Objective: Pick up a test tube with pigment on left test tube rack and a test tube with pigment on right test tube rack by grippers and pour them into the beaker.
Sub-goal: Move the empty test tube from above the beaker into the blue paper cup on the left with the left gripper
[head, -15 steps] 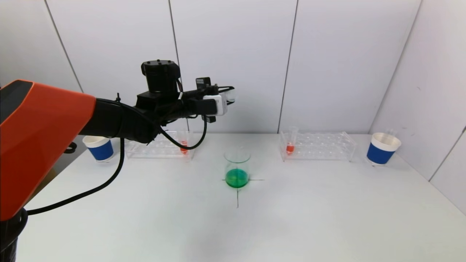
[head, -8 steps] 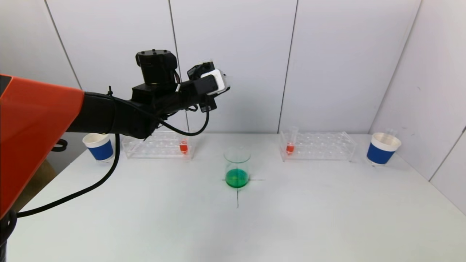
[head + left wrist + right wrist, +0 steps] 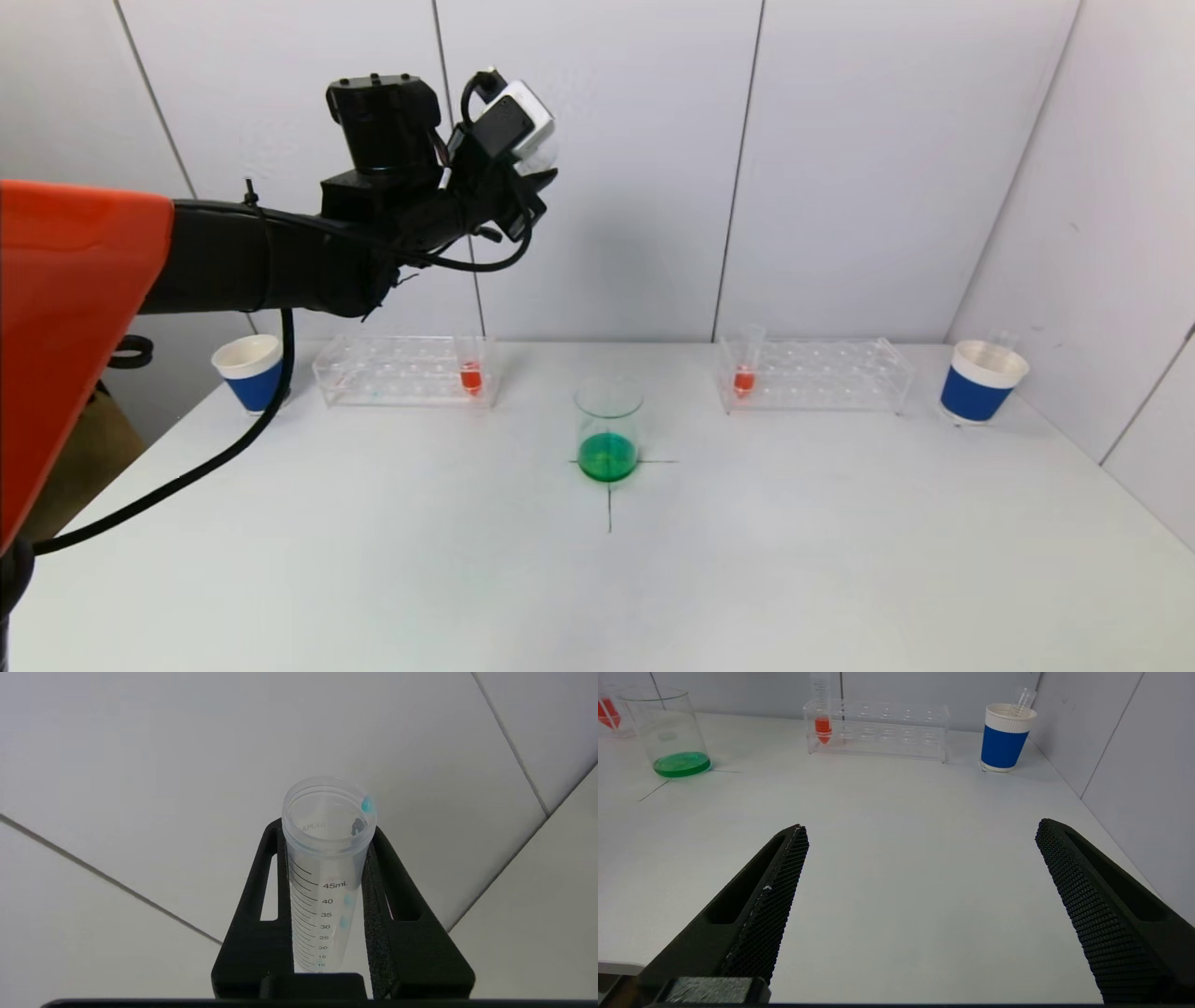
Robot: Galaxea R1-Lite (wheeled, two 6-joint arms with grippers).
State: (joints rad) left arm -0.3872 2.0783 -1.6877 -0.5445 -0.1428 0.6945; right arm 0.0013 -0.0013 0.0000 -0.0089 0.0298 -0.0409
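Note:
My left gripper (image 3: 327, 831) is shut on a clear graduated test tube (image 3: 322, 896) that holds only a few blue-green droplets, its open mouth tilted upward. In the head view that gripper (image 3: 537, 168) hangs high, up and to the left of the beaker (image 3: 608, 429), which has green liquid in its bottom. One test tube with red pigment (image 3: 470, 375) stands in the left rack (image 3: 392, 373), another (image 3: 744, 369) in the right rack (image 3: 831, 373). My right gripper (image 3: 920, 833) is open and empty, well above the table, facing the right rack (image 3: 887, 730).
A blue paper cup (image 3: 252, 373) stands left of the left rack. Another blue cup (image 3: 980, 381) with an empty tube in it stands right of the right rack. Black cross lines (image 3: 610, 495) mark the beaker's spot. Wall panels close off the back and right.
My left arm has risen and drawn back to the left, away from the beaker. Its wrist has tilted upward with the tube still gripped. The right gripper has not moved.

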